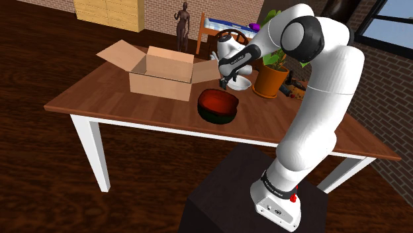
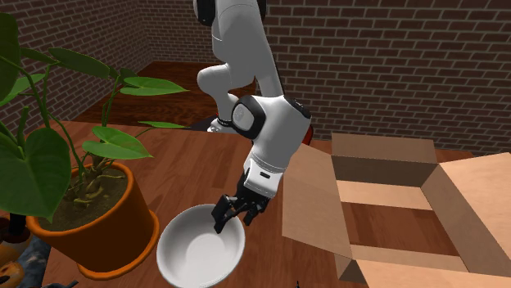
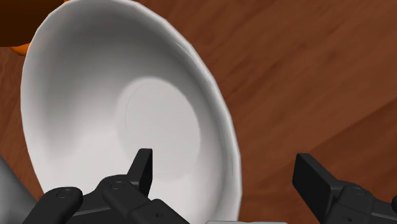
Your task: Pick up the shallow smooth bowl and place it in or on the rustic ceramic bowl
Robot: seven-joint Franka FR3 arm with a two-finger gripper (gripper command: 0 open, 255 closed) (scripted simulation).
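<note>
A shallow white bowl (image 3: 127, 108) rests on the wooden table (image 1: 106, 99). My black gripper (image 3: 226, 159) is open and straddles the bowl's rim: one finger (image 3: 144, 167) hangs over the inside, the other (image 3: 312, 175) over the bare wood outside, neither clasping it. In the second exterior view the gripper (image 2: 235, 211) sits at the edge of the white bowl (image 2: 201, 245) nearer the box. In the shoulder view the gripper (image 1: 225, 83) is beside the white bowl (image 1: 241, 83), just behind a red bowl with a dark outside (image 1: 218, 106).
An open cardboard box (image 1: 162, 73) (image 2: 393, 204) stands on one side of the bowls. An orange pot with a leafy plant (image 1: 271, 79) (image 2: 90, 213) stands on the other side, close to the white bowl. A wooden figure (image 1: 182, 26) stands behind the table.
</note>
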